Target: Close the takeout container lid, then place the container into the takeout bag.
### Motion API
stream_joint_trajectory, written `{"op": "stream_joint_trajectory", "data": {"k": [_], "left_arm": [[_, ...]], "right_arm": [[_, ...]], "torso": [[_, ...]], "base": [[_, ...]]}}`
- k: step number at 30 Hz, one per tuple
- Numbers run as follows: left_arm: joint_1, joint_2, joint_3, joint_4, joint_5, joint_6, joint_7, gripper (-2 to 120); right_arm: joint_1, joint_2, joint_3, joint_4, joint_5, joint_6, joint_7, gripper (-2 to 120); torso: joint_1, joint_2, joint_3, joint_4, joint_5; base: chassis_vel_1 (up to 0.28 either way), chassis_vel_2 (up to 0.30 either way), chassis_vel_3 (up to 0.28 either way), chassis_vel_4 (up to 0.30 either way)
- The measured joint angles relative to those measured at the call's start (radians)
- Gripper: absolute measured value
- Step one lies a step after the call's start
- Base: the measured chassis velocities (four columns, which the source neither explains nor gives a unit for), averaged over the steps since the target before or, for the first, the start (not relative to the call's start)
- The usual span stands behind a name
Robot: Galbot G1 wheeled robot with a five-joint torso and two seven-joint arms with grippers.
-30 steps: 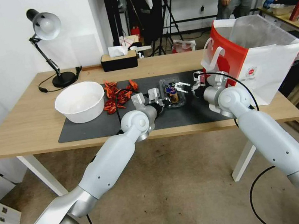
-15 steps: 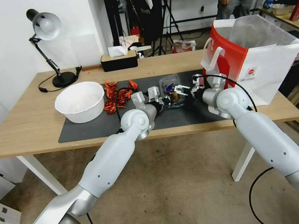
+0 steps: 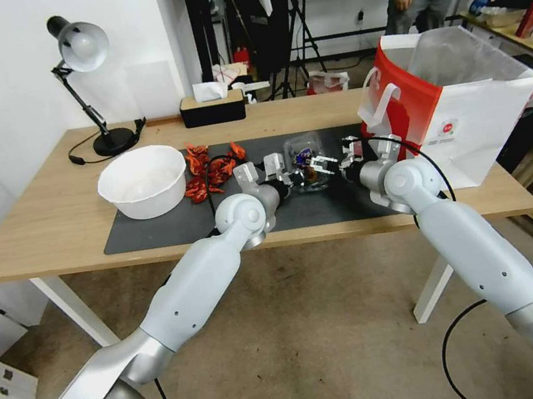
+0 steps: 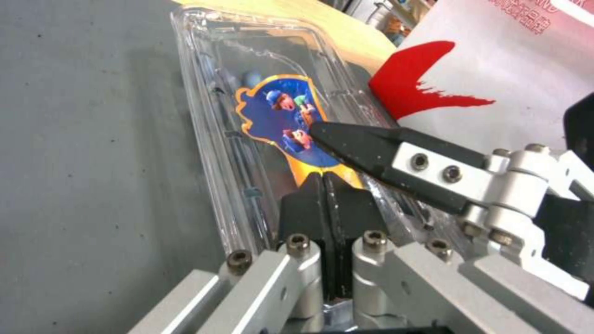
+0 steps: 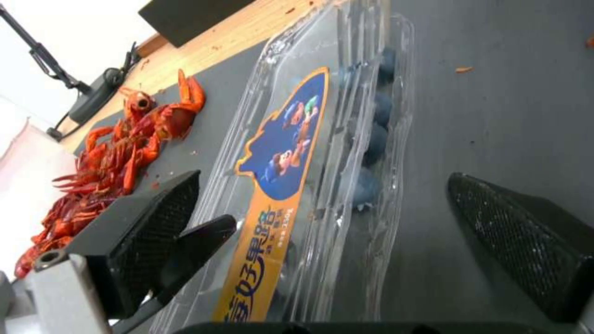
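One box (image 3: 307, 165) of blueberries sits on the dark mat (image 3: 149, 228) between two grippers. The left gripper (image 4: 326, 185) is pinched tight against its lid (image 4: 260, 88). The right gripper (image 5: 334, 218) is spread wide around it. One bag (image 3: 467, 100) stands just beside.

Lid (image 5: 291, 153) of the takeout container (image 5: 371, 139): sticker with blue cartoon-figure panel and orange strip carrying blue Chinese characters, apparently "好果...", the rest not legible; the same sticker shows in the left wrist view (image 4: 285, 120), no characters readable there. Takeout bag (image 3: 470, 120): small round red logo on the white face, lettering too small to read; the left wrist view shows a red brush-stroke mark (image 4: 421, 83) and a cropped line of red print at the frame edge, unreadable.
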Motion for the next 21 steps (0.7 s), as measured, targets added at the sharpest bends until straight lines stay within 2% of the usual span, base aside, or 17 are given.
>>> {"op": "stream_joint_trajectory", "data": {"k": [2, 6, 10, 12, 14, 16, 18, 20, 21], "left_arm": [[0.0, 0.0, 0.0, 0.0, 0.0, 0.0, 0.0, 0], [-0.002, 0.002, 0.0, -0.001, -0.001, 0.0, 0.0, 0], [-0.005, 0.004, 0.001, -0.004, -0.002, 0.0, -0.002, 0], [-0.005, 0.005, 0.001, -0.005, -0.002, 0.0, -0.002, 0], [-0.005, 0.006, 0.001, -0.007, -0.003, 0.0, -0.003, 0], [-0.006, 0.007, 0.0, -0.008, -0.003, -0.001, -0.003, 0], [-0.007, 0.009, -0.002, -0.01, -0.004, -0.002, -0.002, 0], [-0.007, 0.009, -0.002, -0.01, -0.004, -0.002, -0.002, 0], [-0.007, 0.009, -0.004, -0.011, -0.006, -0.002, -0.002, 0]], "right_arm": [[0.0, 0.0, 0.0, -0.001, 0.001, -0.001, 0.0, 100], [0.0, 0.003, -0.001, -0.005, 0.004, -0.005, 0.001, 91], [0.001, 0.01, 0.0, -0.006, 0.012, -0.011, 0.005, 70], [0.001, 0.01, 0.0, -0.006, 0.012, -0.011, 0.006, 68], [0.001, 0.013, 0.001, -0.011, 0.013, -0.012, 0.008, 55], [0.001, 0.014, 0.001, -0.012, 0.013, -0.015, 0.008, 54], [0.0, 0.017, 0.0, -0.013, 0.014, -0.016, 0.01, 42], [0.0, 0.018, 0.0, -0.013, 0.014, -0.016, 0.011, 41], [0.0, 0.019, 0.0, -0.013, 0.015, -0.016, 0.013, 34]], "torso": [[0.0, 0.0, 0.0, 0.0, 0.0], [0.0, 0.0, 0.0, -0.0001, 0.0001], [0.0, 0.0, 0.0, 0.0, 0.0], [0.0, 0.0, 0.0, 0.0, 0.0001], [0.0, 0.0, 0.0, 0.0, -0.0001], [0.0, 0.0, 0.0, 0.0, -0.0003], [0.0, 0.0, 0.0, -0.0001, 0.0], [0.0, 0.0, 0.0, -0.0001, -0.0002], [0.0, 0.0, 0.0, 0.0, 0.0001]], "base": [[0.0, 0.0, 0.0, 0.0], [0.0, 0.0, 0.0, 0.0], [0.0, 0.0, 0.0, 0.0], [0.0, 0.0, 0.0, 0.0], [0.0, 0.0, 0.0, 0.0], [0.0, 0.0, 0.0, 0.0], [0.0, 0.0, 0.0, 0.0], [0.0, 0.0, 0.0, 0.0], [0.0, 0.0, 0.0, 0.0]]}}
